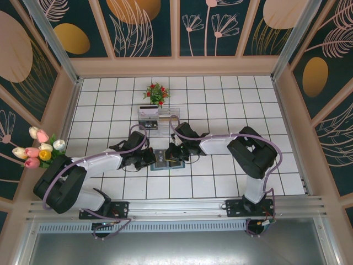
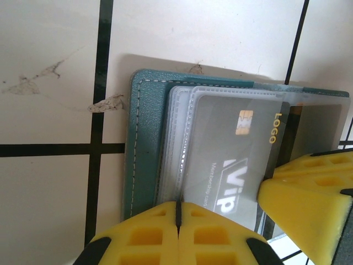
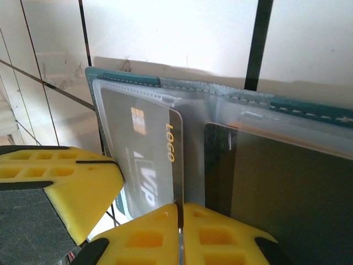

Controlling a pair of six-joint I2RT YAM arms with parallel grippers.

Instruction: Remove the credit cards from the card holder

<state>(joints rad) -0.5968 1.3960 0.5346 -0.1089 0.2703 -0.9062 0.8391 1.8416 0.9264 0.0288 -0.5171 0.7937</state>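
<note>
The card holder point(image 2: 144, 138) lay open and flat on the white tiled table point(image 1: 220, 94), near its middle, where the two arms met. Its teal cover faced down, and its stack of clear sleeves point(image 2: 175, 138) faced up.

The left gripper point(image 2: 177, 212) had its yellow fingers pressed together with no gap. They were clamped on the near edge of the clear sleeves, which pinned the card holder.

The right gripper point(image 3: 180, 215) stood just beside the left one. Its fingers were likewise together, and the long edge of a grey card point(image 3: 146, 160) ran into the seam between them. The grey card bore a gold chip and the words "VIP" and "LOGO". It lay on the sleeves, but whether it had cleared its sleeve could not be told.

A dark card point(image 3: 276, 193) sat under clear plastic in the adjoining half of the card holder.

A clear rack point(image 1: 151, 117) stood farther back on the table, well apart from the grippers. A red-flowered plant point(image 1: 156, 94) stood just behind the rack.
</note>
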